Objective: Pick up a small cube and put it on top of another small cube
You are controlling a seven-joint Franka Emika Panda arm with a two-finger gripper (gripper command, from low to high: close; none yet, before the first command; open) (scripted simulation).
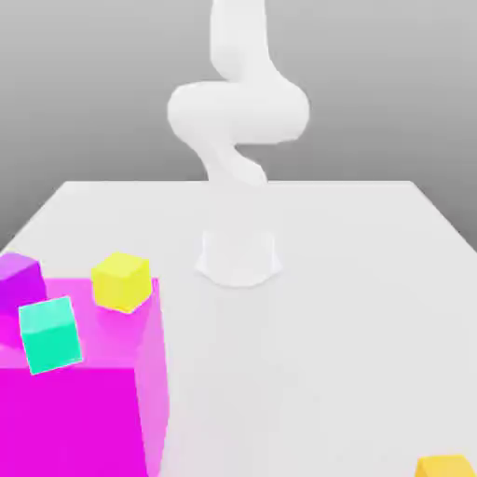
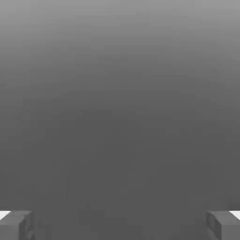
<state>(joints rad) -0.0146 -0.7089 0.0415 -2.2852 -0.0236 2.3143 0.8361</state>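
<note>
Orange-yellow small cube (image 1: 444,466): resting on the white table (image 1: 354,279) at about five o'clock in the exterior view, untouched, well apart from the other blocks. Lemon-yellow cube (image 1: 121,279), teal cube (image 1: 50,335) and purple cube (image 1: 19,279): grouped at eight o'clock on top of the big magenta block (image 1: 84,419). Gripper (image 2: 120,225): fingers spread wide, holding nothing, apparently not yet sent toward its cube.

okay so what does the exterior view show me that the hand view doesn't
Exterior view: the white arm rising from its base on the white table, a huge magenta block at that view's lower left, a lemon-yellow cube, a teal cube and a purple cube on top of it, and the orange-yellow small cube at the lower right edge.

Hand view: the gripper with its two fingertips spread wide apart, open, nothing between them, against plain grey.

Shared: the same robot; no object appears in both.
</note>
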